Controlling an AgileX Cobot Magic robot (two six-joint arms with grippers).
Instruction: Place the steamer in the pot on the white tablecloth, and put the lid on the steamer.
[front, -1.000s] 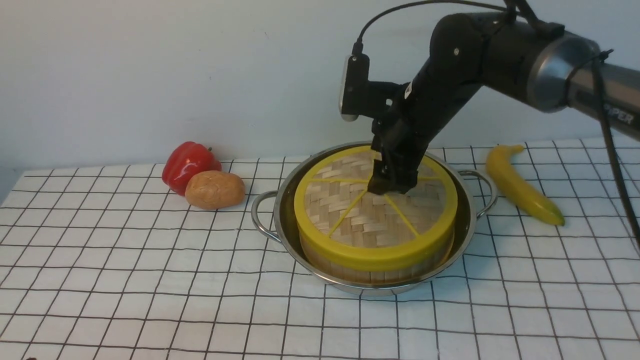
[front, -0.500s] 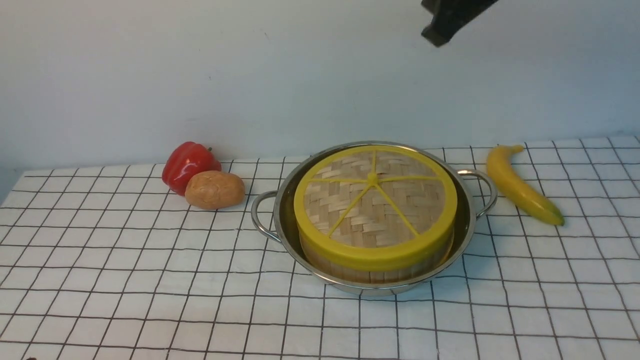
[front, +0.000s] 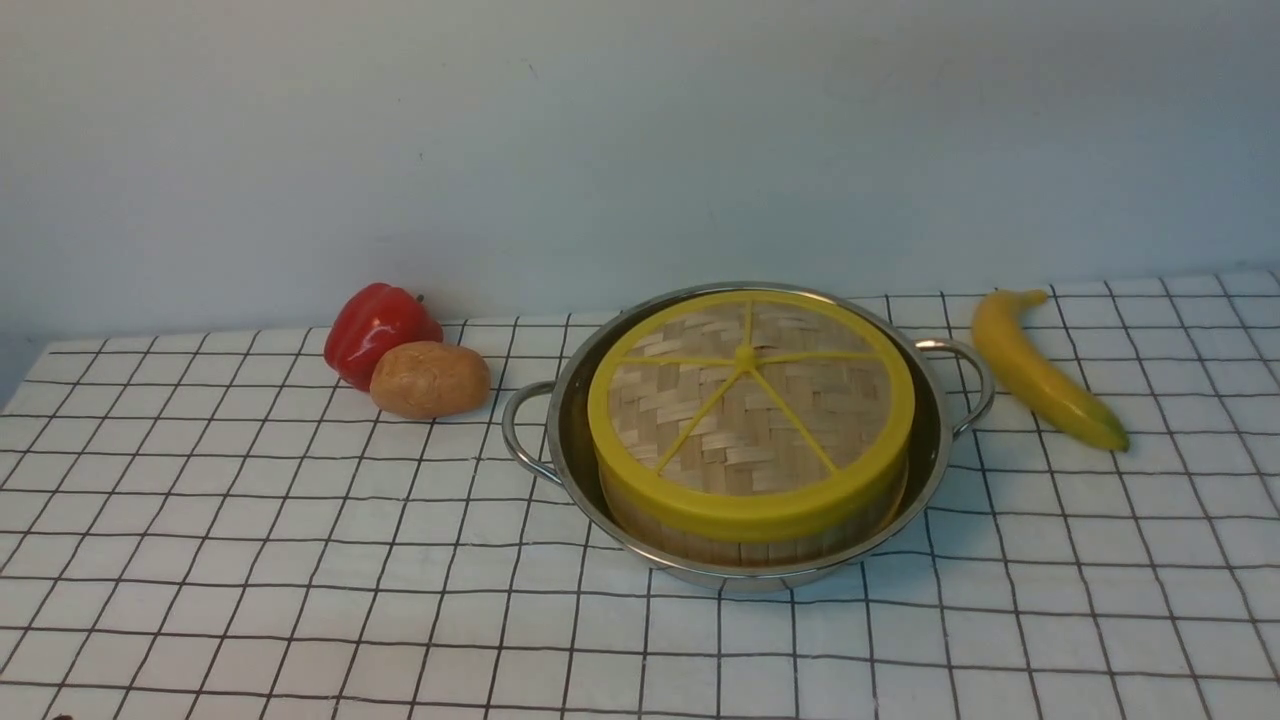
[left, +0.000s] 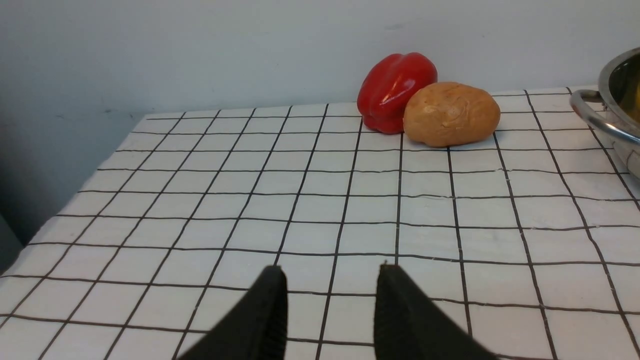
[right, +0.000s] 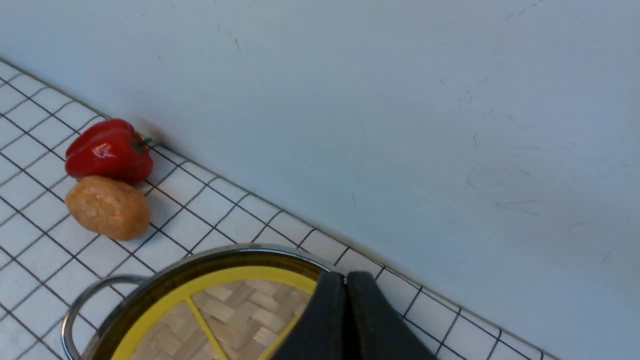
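Soft, fairly dim light leaves faint shadows on the white tablecloth (front: 300, 520); small highlights glint on the steel pot (front: 940, 440). Dark fingers (left: 270, 310) look blurred in the left wrist view.

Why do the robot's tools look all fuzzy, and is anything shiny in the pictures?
Left wrist view: the left tool is dark and soft-edged, probably too near the camera; the red pepper has glossy highlights. Right wrist view: the right tool looks blurry too. Front view: no tools over the table, and the pot's rim gleams.
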